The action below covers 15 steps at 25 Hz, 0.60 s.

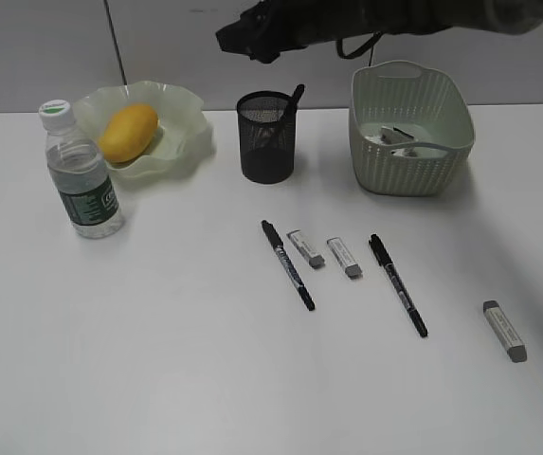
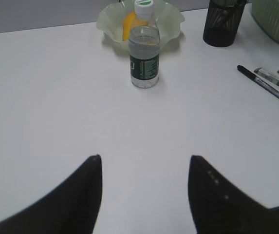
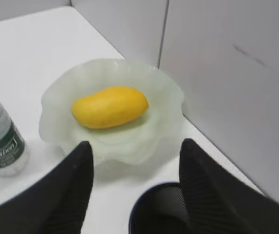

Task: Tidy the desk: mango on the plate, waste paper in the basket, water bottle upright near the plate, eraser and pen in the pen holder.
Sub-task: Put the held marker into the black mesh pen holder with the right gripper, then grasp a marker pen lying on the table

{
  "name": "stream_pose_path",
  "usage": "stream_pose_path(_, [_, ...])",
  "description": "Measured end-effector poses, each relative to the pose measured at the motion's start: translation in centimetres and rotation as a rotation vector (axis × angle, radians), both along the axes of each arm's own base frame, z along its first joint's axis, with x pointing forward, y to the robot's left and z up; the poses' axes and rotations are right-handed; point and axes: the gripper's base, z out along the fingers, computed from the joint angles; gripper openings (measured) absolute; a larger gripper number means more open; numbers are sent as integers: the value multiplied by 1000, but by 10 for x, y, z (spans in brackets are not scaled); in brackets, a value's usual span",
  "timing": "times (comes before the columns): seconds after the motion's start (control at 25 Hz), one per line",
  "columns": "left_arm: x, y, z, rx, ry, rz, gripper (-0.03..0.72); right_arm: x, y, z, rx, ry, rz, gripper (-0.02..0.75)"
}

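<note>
Exterior view puts your right gripper (image 1: pixel 252 40) above the pen holder (image 1: pixel 267 137), jaws spread with nothing between them; right wrist view confirms it, with the holder rim (image 3: pixel 161 207) right under the fingers. One pen (image 1: pixel 293 101) sticks out of the holder, so you're on the pen/eraser step. Done by the look of it: mango (image 1: pixel 128 132) on the plate (image 1: pixel 186 114), water bottle (image 1: pixel 81 172) upright just beside the plate, something pale, likely the waste paper (image 1: pixel 406 142), in the basket (image 1: pixel 410 128). Left on the desk (image 1: pixel 157 360): two pens (image 1: pixel 287 264) (image 1: pixel 398 284) and three erasers (image 1: pixel 306 247) (image 1: pixel 344 257) (image 1: pixel 504 331). Left gripper (image 2: pixel 144 190) is spread and empty, high over bare desk. Next, my read: lift clear of the holder, drop onto the nearest pen or eraser, jaws across its short axis. Erasers sit close together, so pinch only one.
</note>
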Motion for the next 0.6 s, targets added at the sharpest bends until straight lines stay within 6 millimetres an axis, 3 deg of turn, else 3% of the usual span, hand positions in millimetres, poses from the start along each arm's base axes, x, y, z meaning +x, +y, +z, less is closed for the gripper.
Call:
stream_pose_path(0.32, [0,0,0,-3,0,-2,428,-24,-35,43,-377,87,-106,468])
stream_pose_path(0.6, [0,0,0,-3,0,-2,428,-41,-71,41,-566,361,-189,468])
